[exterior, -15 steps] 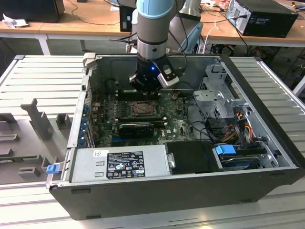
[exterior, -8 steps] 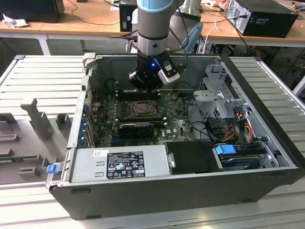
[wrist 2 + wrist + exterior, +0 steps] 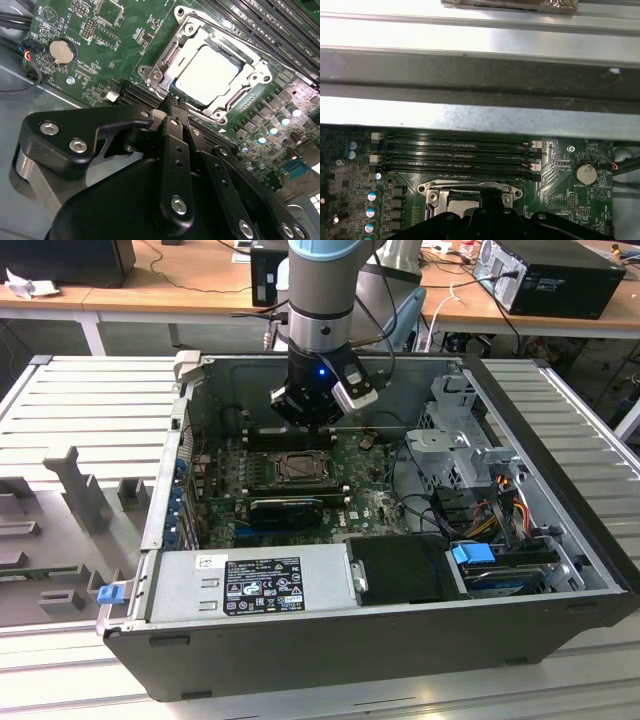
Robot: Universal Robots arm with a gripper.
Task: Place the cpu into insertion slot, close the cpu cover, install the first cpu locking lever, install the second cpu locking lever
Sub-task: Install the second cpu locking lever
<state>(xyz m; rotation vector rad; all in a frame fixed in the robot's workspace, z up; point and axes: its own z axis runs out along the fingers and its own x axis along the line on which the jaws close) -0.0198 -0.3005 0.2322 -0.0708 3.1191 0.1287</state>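
The gripper, fingers pressed together and holding nothing, hovered at the insertion slot, where the cpu sat under the closed cpu cover; nearby board print was unreadable.

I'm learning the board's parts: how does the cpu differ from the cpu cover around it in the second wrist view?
The cpu is a plain, pale, solid square; the cpu cover is a shiny silver frame with an open window. The cpu sits inside that window, the cpu cover around it, with screws at its corners. Both lie flat.
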